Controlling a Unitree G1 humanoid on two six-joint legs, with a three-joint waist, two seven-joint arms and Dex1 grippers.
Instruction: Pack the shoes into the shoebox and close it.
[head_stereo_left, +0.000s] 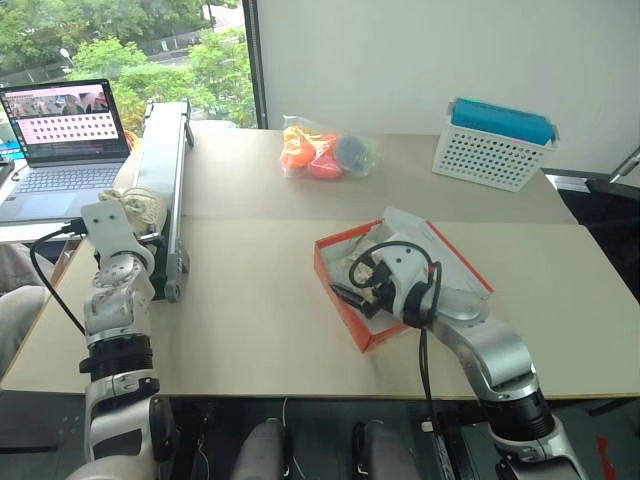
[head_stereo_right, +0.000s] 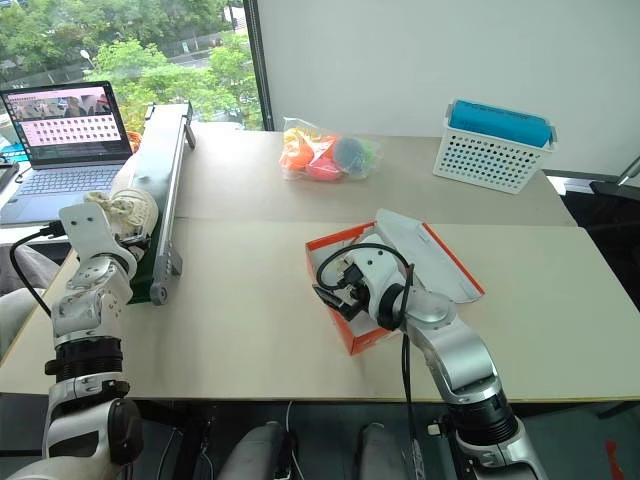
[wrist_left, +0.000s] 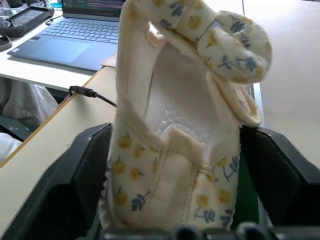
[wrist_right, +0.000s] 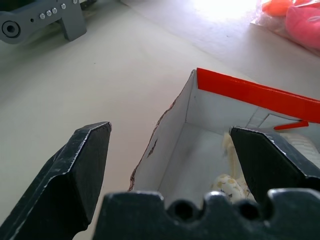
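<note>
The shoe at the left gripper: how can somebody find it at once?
Look at the table's left edge, near the laptop. There the left gripper has the shoe upright between its fingers. It is cream fabric printed with small yellow fruits and blue leaves.

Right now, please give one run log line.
left end effector: closing on shoe | right end effector: open over shoebox

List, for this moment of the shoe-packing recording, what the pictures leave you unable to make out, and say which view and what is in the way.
- Inside of the shoebox: in the head views the right gripper and its arm cover most of it.
- Shoe in the box: in the right wrist view, partly hidden behind a finger.
- Shoe at the left gripper: heel end cut off by the left wrist view's lower edge.
- Laptop screen: too small to read.
</note>
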